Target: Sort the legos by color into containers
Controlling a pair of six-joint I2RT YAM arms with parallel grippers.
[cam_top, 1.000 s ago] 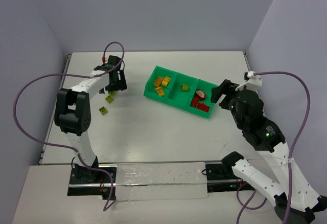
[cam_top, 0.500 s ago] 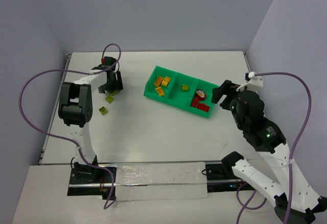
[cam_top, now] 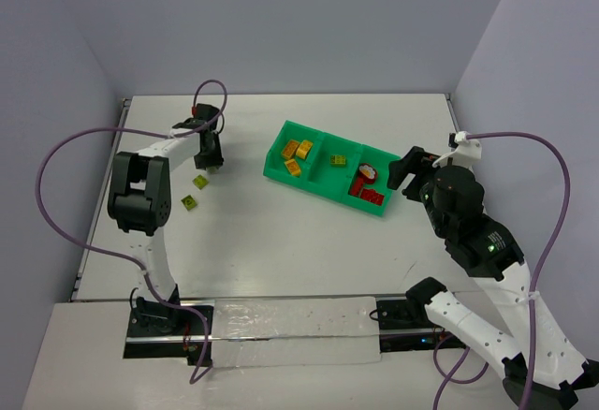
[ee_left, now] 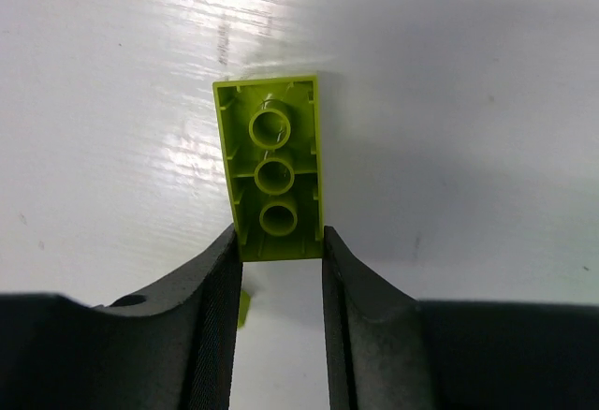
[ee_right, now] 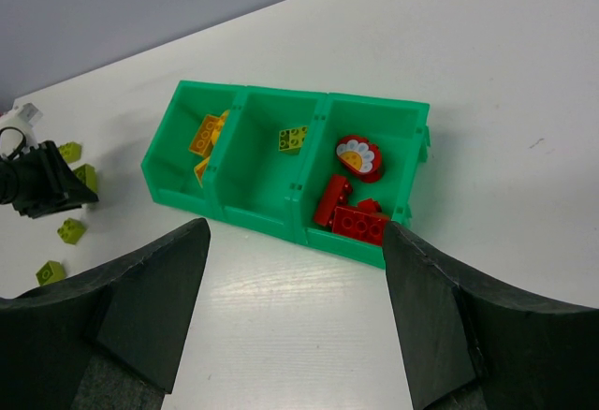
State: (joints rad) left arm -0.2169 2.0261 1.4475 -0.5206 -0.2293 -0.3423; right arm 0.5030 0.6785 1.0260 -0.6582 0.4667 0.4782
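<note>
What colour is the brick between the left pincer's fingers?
Lime green. The brick in the left pincer shows best in the left wrist view.

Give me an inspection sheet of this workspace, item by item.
Surface: white table, glossy.
Job's things: tray holds yellow bricks left, green brick middle, red bricks right; loose green bricks on table.
Clutter: nothing seen.
End effectors: left end effector shut on upturned green brick lying on table; right end effector open, empty, near tray.
Cables: purple cables loop off both arms, clear of tray.
Surroundings: plain walls on three sides.
</note>
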